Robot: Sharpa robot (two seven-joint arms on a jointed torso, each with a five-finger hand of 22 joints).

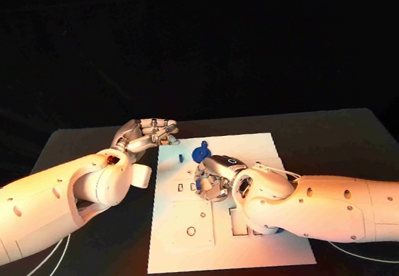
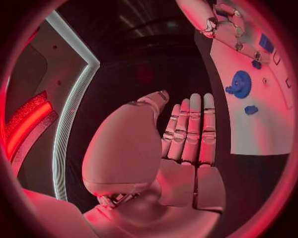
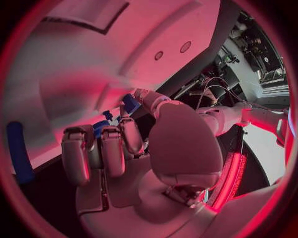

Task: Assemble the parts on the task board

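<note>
**Right hand low on the board, left hand idle off its corner**

You have the task board (image 1: 271,251), a flat white rectangular plate, lying lengthwise on the matte black table (image 1: 355,134). Its near half carries rectangular cut-outs and a small round hole; black tabletop shows past its left, right and far edges.

Your right hand (image 1: 216,176), silver and glossy, sits on the board's middle, fingers curled down over small blue parts. In the right wrist view a small blue block (image 3: 129,103) sits at its fingertips and more blue shows under the curled fingers; you cannot tell from these views whether the hand actually grips any of it.

Just beyond that hand a round blue toothed piece, the gear (image 1: 201,154), stands on the board. A small blue peg (image 1: 179,158) stands just left of it, apart from both hands.

Your left hand (image 1: 146,136) hangs off the board's far-left corner, over bare table. The left wrist view shows it released: fingers (image 2: 189,126) straight, side by side, holding nothing.
</note>
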